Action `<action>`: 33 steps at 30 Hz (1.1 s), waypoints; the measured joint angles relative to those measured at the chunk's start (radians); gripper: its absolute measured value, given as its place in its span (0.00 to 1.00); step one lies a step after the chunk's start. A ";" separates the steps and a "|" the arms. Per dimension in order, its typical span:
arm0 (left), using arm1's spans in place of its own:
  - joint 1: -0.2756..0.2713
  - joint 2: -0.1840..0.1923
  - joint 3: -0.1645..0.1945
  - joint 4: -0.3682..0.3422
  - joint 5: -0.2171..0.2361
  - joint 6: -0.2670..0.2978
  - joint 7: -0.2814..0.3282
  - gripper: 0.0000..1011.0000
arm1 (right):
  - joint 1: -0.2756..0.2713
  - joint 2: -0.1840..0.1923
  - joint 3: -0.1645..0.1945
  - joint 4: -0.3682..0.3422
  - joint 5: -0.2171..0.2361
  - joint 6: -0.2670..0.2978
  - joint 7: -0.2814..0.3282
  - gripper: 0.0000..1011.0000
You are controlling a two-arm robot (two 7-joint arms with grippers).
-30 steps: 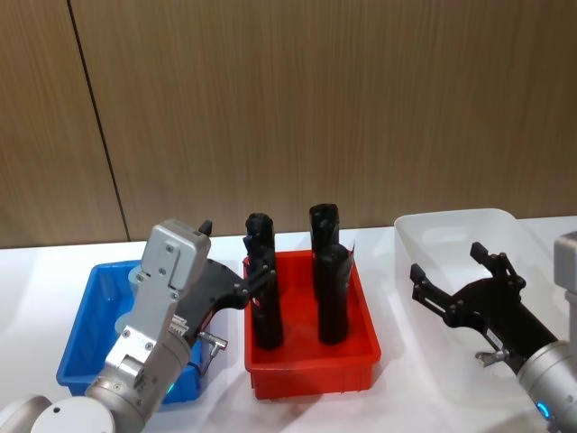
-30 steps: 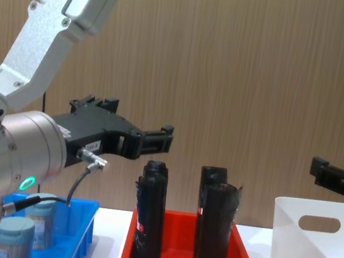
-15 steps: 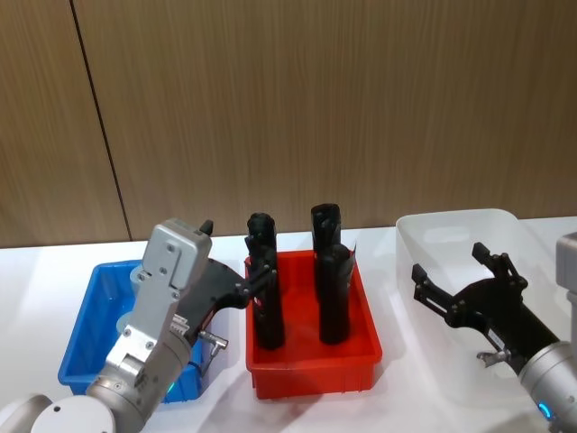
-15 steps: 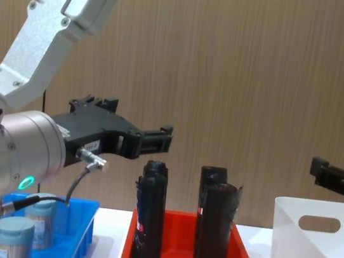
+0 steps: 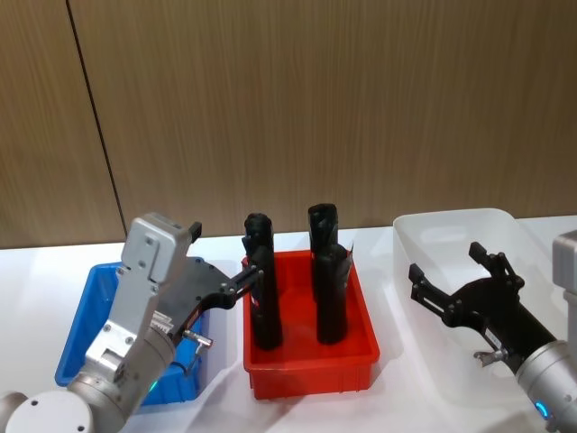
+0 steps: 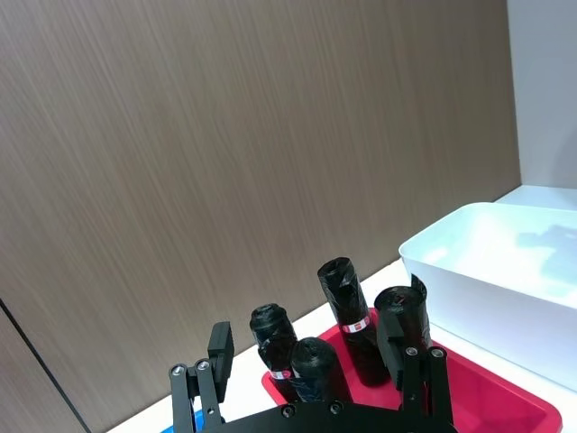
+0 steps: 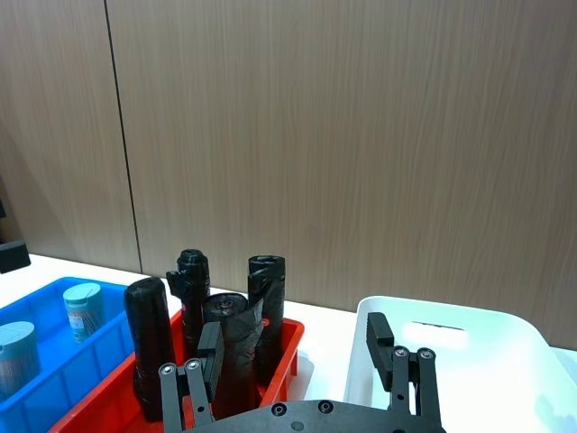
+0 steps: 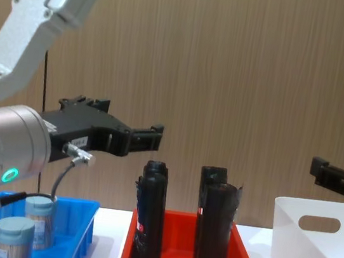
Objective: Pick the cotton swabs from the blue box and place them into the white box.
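The blue box point(image 5: 76, 346) sits at the table's left, and my left arm covers most of it in the head view. Two cotton swabs tubs point(image 8: 14, 238) point(image 8: 39, 218) stand inside it, also seen as cotton swabs point(image 7: 83, 309) in the right wrist view. My left gripper point(image 5: 224, 251) hangs open and empty above the blue box's right side, well above the tubs, pointing toward the red bin. The white box point(image 5: 455, 233) stands at the right, with an oval handle hole point(image 8: 319, 223). Open and empty, my right gripper point(image 5: 444, 262) hovers over its near-left part.
A red bin point(image 5: 311, 365) stands between the two boxes. It holds several tall black rolls point(image 5: 261, 298) that rise close to the left gripper's fingertips. A wooden wall closes off the back, and white table shows in front of the bins.
My left arm has shifted left and slightly back, away from the red bin and over the blue box. The two tubs now show more fully in the chest view. The right arm holds still.
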 joint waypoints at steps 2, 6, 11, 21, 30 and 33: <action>0.002 0.004 -0.004 -0.006 -0.007 0.006 -0.004 1.00 | 0.000 0.000 0.000 0.000 0.000 0.000 0.000 0.99; 0.008 0.014 -0.012 -0.026 -0.027 0.029 -0.007 1.00 | 0.000 0.000 0.000 0.000 0.000 0.000 0.000 0.99; 0.017 0.023 -0.020 -0.048 -0.043 0.058 0.007 1.00 | 0.000 0.000 0.000 0.000 0.000 0.000 0.000 0.99; 0.036 0.032 -0.034 -0.086 -0.068 0.126 0.071 1.00 | 0.000 0.000 0.000 0.000 0.000 0.000 0.000 0.99; 0.039 0.036 -0.045 -0.077 -0.079 0.120 0.057 1.00 | 0.000 0.000 0.000 0.000 0.000 0.000 0.000 0.99; 0.040 0.036 -0.047 -0.069 -0.084 0.115 0.056 1.00 | 0.000 0.000 0.000 0.000 0.000 0.000 0.000 0.99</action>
